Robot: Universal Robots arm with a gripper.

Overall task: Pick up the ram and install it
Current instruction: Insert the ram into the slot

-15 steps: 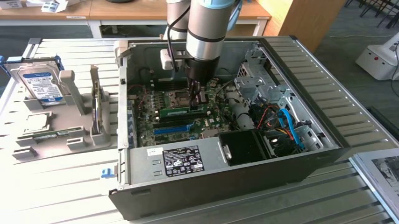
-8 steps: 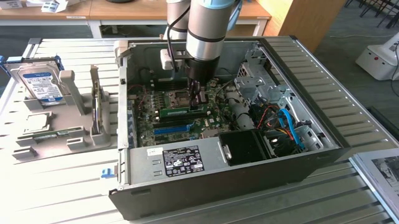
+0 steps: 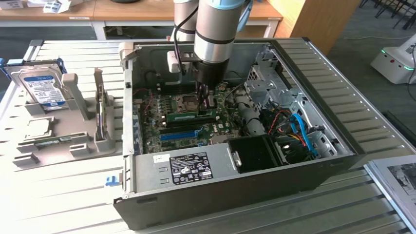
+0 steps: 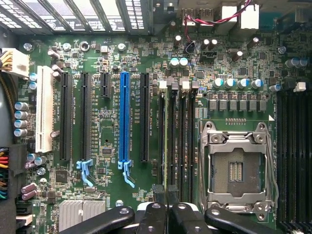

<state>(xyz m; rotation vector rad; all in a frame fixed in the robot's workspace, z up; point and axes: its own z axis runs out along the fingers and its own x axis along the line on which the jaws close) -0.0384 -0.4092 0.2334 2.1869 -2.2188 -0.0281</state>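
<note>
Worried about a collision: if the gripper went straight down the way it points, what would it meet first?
Most likely the ram, directly beneath the gripper; depth is unclear, so they may already touch.

The slatted bench (image 3: 58, 204) carries an open computer case (image 3: 215, 195) — around the gripper (image 3: 206, 108) — and a grey holder (image 3: 107, 141) well apart.

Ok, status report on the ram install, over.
Gripper shut, down at the ram's end. Ram standing on edge on the motherboard. Grip unclear. Nothing blocking.
</note>
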